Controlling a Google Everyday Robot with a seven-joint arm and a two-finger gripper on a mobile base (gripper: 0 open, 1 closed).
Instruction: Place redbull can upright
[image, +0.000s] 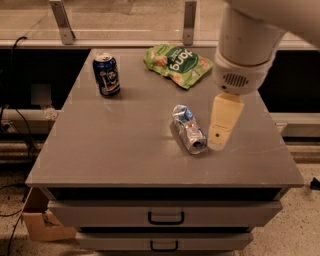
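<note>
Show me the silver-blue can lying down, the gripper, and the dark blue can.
Slim silver-and-light-blue redbull can (189, 130): camera view, mid-body.
Cream gripper (220, 137): camera view, lower tip, beside that can.
Wide dark-blue metal can (107, 76): camera view, its label.

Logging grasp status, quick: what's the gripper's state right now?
Gripper: open or closed cannot be told; it hangs beside the slim silver-and-light-blue metal can lying on its side.

White rounded arm (248, 37), speckled grille (235, 80), cream tool (220, 136) beneath it.
</note>
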